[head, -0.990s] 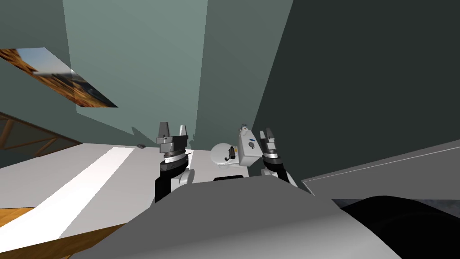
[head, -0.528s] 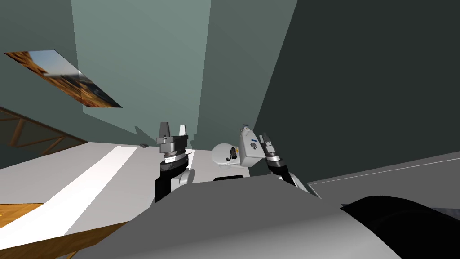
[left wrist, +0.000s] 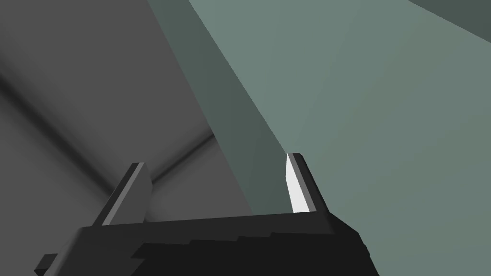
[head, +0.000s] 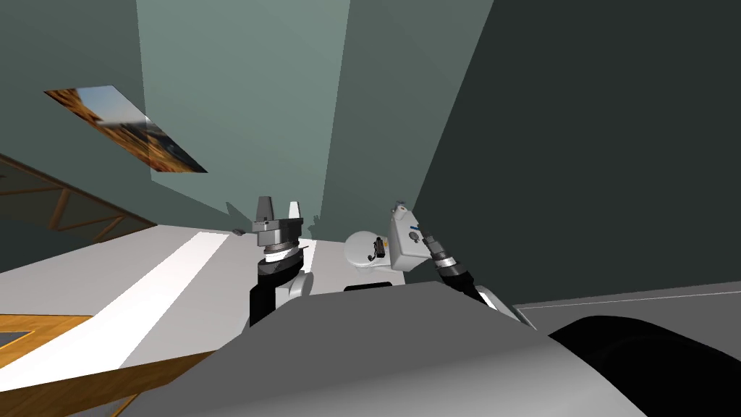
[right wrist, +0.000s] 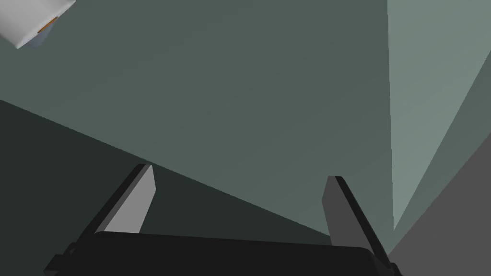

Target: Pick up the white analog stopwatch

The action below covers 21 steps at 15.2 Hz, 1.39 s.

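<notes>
Grey-white surface meets green walls — left hand, right hand spread.

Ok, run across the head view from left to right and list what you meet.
Framed picture → small dark thing → left gripper, fingers open → round white thing → white boxy thing with a blue mark.

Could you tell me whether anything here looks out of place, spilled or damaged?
Nothing stands out: the white boxy object sits beside the round white disc on the pale surface, with nothing spilled or broken. The left end effector and right end effector are both open and empty.
</notes>
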{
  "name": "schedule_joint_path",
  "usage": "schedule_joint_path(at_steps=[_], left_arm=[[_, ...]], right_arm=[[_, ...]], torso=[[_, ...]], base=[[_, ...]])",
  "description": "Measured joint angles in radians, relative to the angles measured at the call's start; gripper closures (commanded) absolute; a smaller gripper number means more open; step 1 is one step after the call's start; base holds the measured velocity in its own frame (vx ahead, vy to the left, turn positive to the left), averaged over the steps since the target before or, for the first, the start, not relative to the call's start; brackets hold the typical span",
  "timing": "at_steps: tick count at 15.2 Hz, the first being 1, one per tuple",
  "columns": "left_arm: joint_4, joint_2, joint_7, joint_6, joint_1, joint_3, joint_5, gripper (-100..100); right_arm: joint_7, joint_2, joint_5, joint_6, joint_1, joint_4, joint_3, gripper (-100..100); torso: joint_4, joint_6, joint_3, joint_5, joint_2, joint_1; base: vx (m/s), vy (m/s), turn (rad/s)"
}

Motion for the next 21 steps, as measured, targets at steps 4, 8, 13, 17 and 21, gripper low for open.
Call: schedule_joint_path(at_steps=[4,8,13,17,21], left_arm=[[0.000,0.000,0.000,0.000,0.000,0.000,0.000,0],[0.000,0.000,0.000,0.000,0.000,0.000,0.000,0],[0.000,0.000,0.000,0.000,0.000,0.000,0.000,0],[0.000,0.000,0.000,0.000,0.000,0.000,0.000,0],[0.000,0.000,0.000,0.000,0.000,0.000,0.000,0]], right_arm=[[0.007,-0.081,0.022,0.038,0.055,0.035,-0.023,-100],[0.012,-0.155,0.039,0.075,0.101,0.065,-0.041,-100],[0.014,-0.245,0.050,0.114,0.170,0.101,-0.071,-100],[0.019,-0.314,0.061,0.147,0.212,0.141,-0.082,-100],[0.014,-0.393,0.061,0.180,0.267,0.172,-0.109,-100]], torso=[[0.000,0.000,0.000,0.000,-0.001,0.001],[0.000,0.000,0.000,0.000,0.000,0.000],[0.000,0.000,0.000,0.000,0.000,0.000],[0.000,0.000,0.000,0.000,-0.001,0.001],[0.000,0.000,0.000,0.000,-0.001,0.000]], base=[[0.036,0.056,0.080],[0.031,0.040,0.078],[0.034,0.038,0.096],[0.036,0.045,0.094],[0.037,0.037,0.109]])
